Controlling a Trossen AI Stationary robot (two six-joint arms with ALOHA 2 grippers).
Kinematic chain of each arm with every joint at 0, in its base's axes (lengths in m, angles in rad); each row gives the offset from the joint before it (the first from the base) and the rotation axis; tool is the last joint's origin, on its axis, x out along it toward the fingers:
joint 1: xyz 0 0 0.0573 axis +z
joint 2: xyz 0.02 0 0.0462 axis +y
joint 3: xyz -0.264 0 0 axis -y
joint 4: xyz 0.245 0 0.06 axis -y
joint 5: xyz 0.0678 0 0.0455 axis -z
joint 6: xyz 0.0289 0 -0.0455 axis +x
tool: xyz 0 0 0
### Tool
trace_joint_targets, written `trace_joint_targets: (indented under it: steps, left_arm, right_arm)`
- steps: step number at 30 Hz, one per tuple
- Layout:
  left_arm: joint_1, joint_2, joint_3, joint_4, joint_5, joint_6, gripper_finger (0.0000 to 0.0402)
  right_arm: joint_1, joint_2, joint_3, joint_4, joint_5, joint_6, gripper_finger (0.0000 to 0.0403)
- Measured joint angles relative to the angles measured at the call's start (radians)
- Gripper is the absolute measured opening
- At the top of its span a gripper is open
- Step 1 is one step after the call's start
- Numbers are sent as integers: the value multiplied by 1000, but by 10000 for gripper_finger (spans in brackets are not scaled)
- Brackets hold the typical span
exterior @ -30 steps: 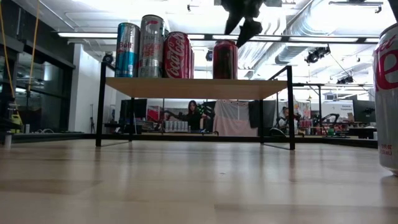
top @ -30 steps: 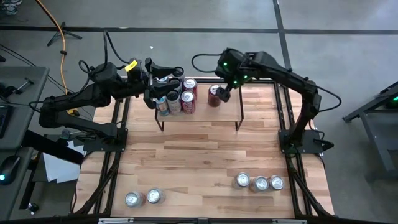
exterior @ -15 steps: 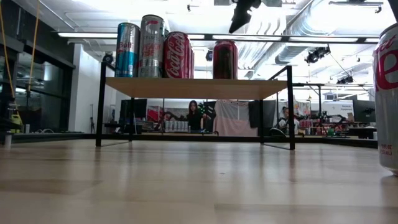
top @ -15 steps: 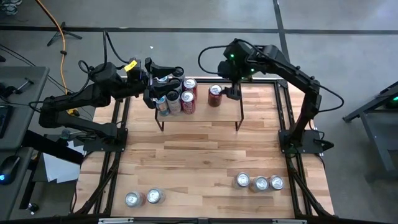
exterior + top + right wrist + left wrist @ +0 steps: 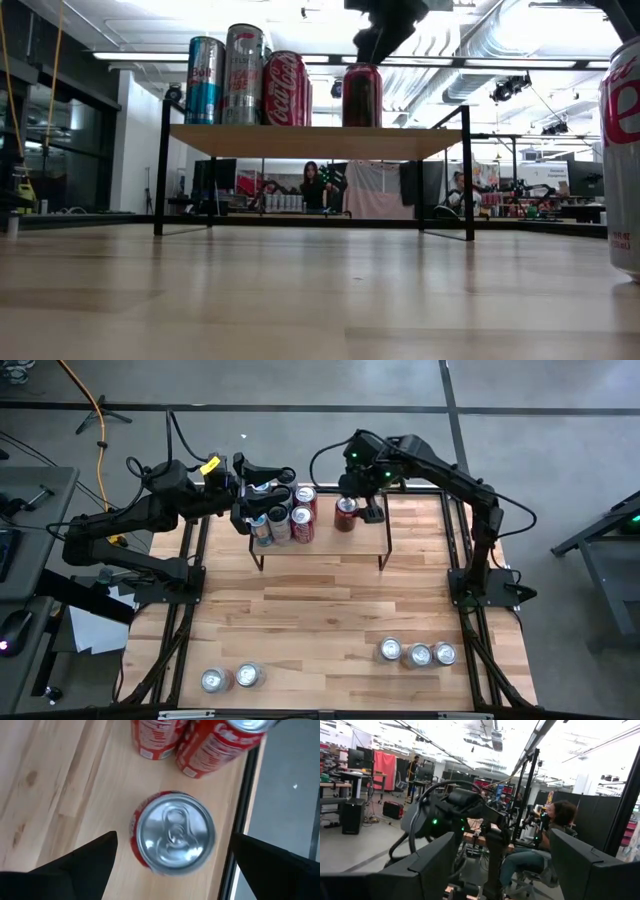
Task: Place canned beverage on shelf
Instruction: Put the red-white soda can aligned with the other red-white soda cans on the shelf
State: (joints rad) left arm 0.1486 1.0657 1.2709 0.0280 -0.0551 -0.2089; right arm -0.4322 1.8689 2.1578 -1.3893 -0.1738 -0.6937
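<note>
My right pincer hangs spread apart above an upright dark red drink can on the wood-topped, black-legged shelf. My left pincer, fingers apart, sits over the cluster of tall cans at the shelf's other end.

The shelf stood at the table's far edge. On it, several cans clustered at the left end, and a lone can stood apart to their right. The right gripper hung above that lone can; the left gripper sat over the cluster. Near the front edge stood two cans left, three cans right.
</note>
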Motion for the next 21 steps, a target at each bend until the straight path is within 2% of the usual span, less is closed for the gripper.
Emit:
trace_joint_targets:
  steps: [13, 18, 21]
  left_arm:
    - [0, 0, 0, -6, 0, 0, 262]
    - [0, 0, 0, -7, 0, 0, 262]
    - [0, 0, 0, -7, 0, 1, 262]
  right_arm:
    - [6, 50, -1, -35, -7, -47, 368]
    - [12, 50, -1, -24, -5, -36, 338]
    - [12, 50, -1, -21, -3, 24, 311]
